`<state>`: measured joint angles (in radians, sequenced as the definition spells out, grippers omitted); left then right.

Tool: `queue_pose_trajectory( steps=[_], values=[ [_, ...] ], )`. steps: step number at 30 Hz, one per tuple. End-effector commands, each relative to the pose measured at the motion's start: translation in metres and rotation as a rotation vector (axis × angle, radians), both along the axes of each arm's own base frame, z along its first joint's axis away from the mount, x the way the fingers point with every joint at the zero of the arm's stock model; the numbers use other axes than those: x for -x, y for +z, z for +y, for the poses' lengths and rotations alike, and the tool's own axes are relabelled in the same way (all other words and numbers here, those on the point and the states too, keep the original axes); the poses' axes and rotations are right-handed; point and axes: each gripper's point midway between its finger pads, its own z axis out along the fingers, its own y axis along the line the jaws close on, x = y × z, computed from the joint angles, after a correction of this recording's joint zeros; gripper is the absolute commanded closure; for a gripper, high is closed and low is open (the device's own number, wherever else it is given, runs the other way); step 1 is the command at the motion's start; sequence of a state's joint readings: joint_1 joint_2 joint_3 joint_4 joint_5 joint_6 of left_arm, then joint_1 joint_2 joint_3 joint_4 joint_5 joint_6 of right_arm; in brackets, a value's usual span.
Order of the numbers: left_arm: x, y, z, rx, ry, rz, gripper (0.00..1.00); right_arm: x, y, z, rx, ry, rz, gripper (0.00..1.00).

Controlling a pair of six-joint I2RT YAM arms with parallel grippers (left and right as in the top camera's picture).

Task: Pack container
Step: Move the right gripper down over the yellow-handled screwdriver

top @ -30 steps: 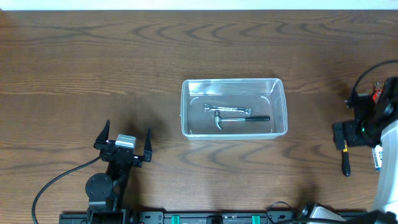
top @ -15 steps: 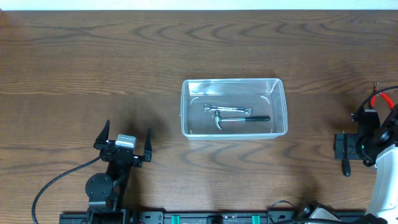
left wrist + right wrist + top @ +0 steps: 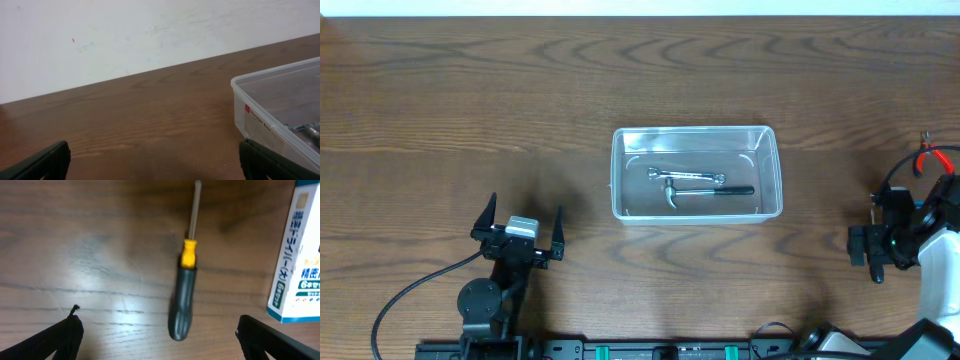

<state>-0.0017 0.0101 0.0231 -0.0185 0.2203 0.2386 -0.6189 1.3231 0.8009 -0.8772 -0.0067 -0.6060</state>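
Observation:
The container [image 3: 617, 170], a clear plastic tub, sits mid-table with a silver wrench [image 3: 686, 176] and a black-handled hammer [image 3: 712, 191] inside. A corner of the container [image 3: 260, 117] also shows at the right of the left wrist view. My right gripper [image 3: 877, 244] hovers at the table's right edge, above a screwdriver [image 3: 877, 270]. In the right wrist view the screwdriver [image 3: 181, 302], with its black handle and yellow collar, lies between the wide-open fingers of that gripper [image 3: 159, 332] without touching them. My left gripper [image 3: 520, 226] rests open and empty at the front left, also open in its own view [image 3: 152, 161].
A blue-and-white box [image 3: 295, 255] lies just right of the screwdriver. Red-handled pliers [image 3: 935, 156] lie at the far right edge behind the right arm. A black cable [image 3: 415, 290] trails from the left arm's wrist.
The right arm has moved toward the table's front and slightly left, over the screwdriver, uncovering the red pliers. The left arm and the container have not moved.

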Motion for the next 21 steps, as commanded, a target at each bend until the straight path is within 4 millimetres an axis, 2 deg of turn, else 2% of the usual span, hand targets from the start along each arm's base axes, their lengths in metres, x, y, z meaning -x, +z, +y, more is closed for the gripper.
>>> queue_pose_trajectory(
  steps=[1, 21],
  values=[
    [0.000, -0.016, 0.000, 0.005, 0.001, 0.047, 0.02, 0.010, -0.008, -0.009, 0.027, -0.048, 0.062, 0.01],
    [0.000, -0.016, 0.000, 0.005, 0.001, 0.047, 0.02, 0.011, -0.033, -0.009, -0.026, -0.091, 0.127, 0.01]
  ],
)
